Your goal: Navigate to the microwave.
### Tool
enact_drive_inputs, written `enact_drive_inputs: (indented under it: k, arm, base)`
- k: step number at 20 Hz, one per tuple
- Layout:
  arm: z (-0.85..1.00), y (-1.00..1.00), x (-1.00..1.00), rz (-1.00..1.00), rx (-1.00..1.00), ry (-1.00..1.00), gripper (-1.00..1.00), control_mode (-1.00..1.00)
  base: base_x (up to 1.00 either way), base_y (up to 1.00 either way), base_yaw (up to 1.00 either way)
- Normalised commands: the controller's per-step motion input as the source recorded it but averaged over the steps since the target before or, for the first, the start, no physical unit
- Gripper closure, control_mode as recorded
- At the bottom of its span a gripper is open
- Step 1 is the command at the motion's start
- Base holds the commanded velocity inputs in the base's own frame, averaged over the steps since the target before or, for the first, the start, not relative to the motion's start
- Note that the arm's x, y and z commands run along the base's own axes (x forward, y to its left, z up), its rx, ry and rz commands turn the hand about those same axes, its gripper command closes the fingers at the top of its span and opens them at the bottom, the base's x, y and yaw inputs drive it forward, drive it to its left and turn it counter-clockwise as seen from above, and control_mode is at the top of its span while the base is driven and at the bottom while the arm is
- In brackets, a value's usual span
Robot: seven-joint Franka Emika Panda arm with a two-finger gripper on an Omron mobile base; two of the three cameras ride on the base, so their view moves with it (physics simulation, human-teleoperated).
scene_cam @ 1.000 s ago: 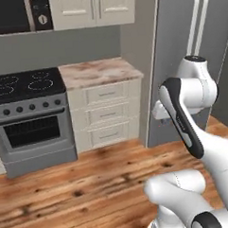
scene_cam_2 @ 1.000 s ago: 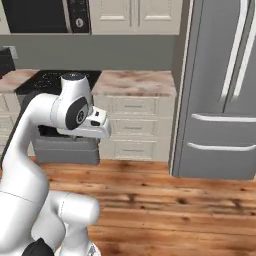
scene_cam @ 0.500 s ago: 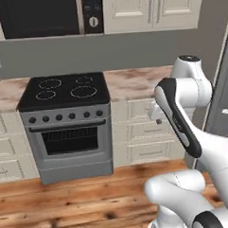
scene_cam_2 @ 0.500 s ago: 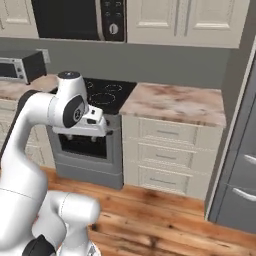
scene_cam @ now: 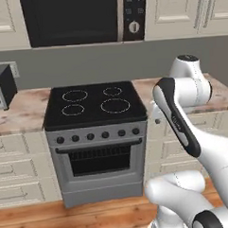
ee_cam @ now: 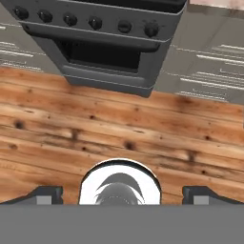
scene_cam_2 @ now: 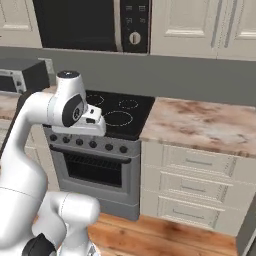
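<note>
- Hand view, nearest: end effector (ee_cam: 122, 194), fingertips set wide apart, nothing between them; wooden floor (ee_cam: 119, 128) beneath.
- Oven range (scene_cam: 96, 140): grey front, black top, straight ahead of the base, flanked by marble bench (scene_cam_2: 200, 122) and cream drawers (scene_cam_2: 195, 185).
- Small dark box appliance (scene_cam: 1, 86): on the bench, left.
- Microwave (scene_cam: 82, 18): wall-mounted above the range, between cream cabinets (scene_cam_2: 200, 22); knob panel at right.
- Step in hand, judged: final approach. Next move calls for squaring up and closing in on the range front.

The microwave (scene_cam: 82, 18) is cut off by the top edge (buttons unreadable).
</note>
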Motion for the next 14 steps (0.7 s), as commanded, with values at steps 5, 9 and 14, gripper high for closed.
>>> enact_drive_inputs:
  k: [5,9,14]
  arm:
    - [0.00,0.00,0.00,0.00,0.00,0.00,-1.00,1.00]
    - [0.00,0.00,0.00,0.00,0.00,0.00,-1.00,1.00]
    - [0.00,0.00,0.00,0.00,0.00,0.00,-1.00,1.00]
  base:
    - [0.86,0.83,-0.05]
    - [0.79,0.41,-0.08]
    - [0.64,0.08,-0.11]
